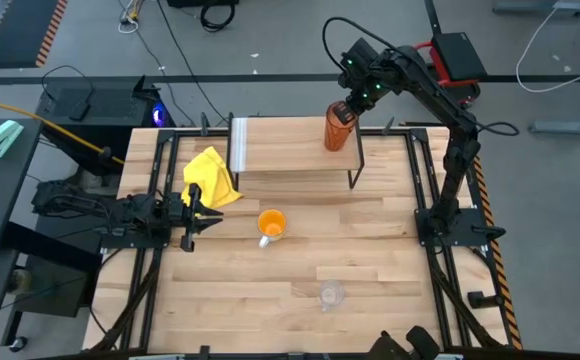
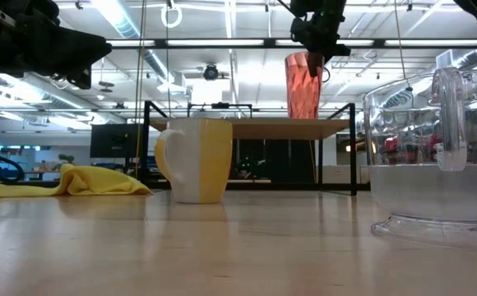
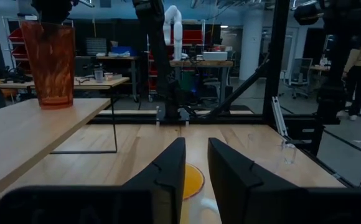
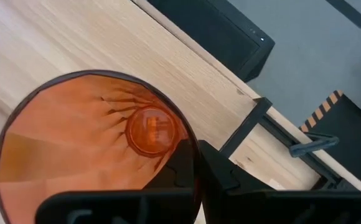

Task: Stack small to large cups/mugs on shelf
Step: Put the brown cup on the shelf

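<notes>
The amber-brown tumbler [image 1: 338,130] stands upright on the shelf [image 1: 290,152], near its right far corner. My right gripper [image 1: 354,103] is above it, at its rim [image 2: 314,54], shut on its wall. The orange mug [image 1: 271,223] stands on the tabletop in front of the shelf, its white handle toward the near edge. The small clear glass cup [image 1: 331,294] stands nearer the near edge. My left gripper [image 1: 207,216] hovers left of the mug, open and pointing at the mug [image 3: 193,180]. My right gripper holds the tumbler by its rim wall [image 4: 196,163], on the side toward the table's far right. One finger is inside the cup and one finger [image 4: 225,177] outside. The fingers come from above, pointing down. The tumbler is upright, its base [image 2: 303,115] on the shelf board.
A yellow cloth [image 1: 211,178] lies on the table at the shelf's left end, beside the pale ribbed strip [image 1: 238,145]. The shelf's black legs [image 1: 353,170] stand on the tabletop. Bare board on the shelf stretches left of the tumbler. Black frame rails edge the table.
</notes>
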Robot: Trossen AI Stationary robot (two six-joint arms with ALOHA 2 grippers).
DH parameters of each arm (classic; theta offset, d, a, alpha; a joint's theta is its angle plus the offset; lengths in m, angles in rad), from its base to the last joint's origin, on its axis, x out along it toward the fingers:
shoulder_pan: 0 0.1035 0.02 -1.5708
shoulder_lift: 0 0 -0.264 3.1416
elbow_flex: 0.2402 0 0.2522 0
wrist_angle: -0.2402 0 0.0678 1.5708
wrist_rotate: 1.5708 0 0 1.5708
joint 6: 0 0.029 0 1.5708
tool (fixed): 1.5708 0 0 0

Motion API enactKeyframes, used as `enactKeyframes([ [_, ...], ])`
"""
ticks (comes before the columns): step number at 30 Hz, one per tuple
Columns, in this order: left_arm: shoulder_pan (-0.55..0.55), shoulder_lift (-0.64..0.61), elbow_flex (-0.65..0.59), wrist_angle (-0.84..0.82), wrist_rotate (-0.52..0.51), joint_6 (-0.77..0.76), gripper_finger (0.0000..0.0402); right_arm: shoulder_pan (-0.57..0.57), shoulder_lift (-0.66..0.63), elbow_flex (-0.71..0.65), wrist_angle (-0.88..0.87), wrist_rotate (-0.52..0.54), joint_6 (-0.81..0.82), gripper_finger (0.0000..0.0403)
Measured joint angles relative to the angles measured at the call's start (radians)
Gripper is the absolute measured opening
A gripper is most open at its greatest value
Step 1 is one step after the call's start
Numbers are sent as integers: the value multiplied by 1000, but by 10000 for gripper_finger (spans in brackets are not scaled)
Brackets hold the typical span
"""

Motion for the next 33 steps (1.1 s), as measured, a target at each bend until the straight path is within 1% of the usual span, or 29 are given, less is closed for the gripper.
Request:
enactKeyframes([
  [11, 0, 0, 0, 0, 0, 1, 73, 0, -2, 4, -16, 12, -10, 10],
  [14, 0, 0, 0, 0, 0, 1, 75, 0, -2, 3, -17, 18, -9, 21],
  [19, 0, 0, 0, 0, 0, 1, 79, 0, 0, 1, -24, 25, 9, 52],
  [24, 0, 0, 0, 0, 0, 1, 76, 0, 1, 1, -13, 23, 7, 77],
  [28, 0, 0, 0, 0, 0, 1, 74, 0, 1, 1, -5, 33, -9, 87],
  [33, 0, 0, 0, 0, 0, 1, 79, 6, 0, 1, 23, 42, -30, 91],
])
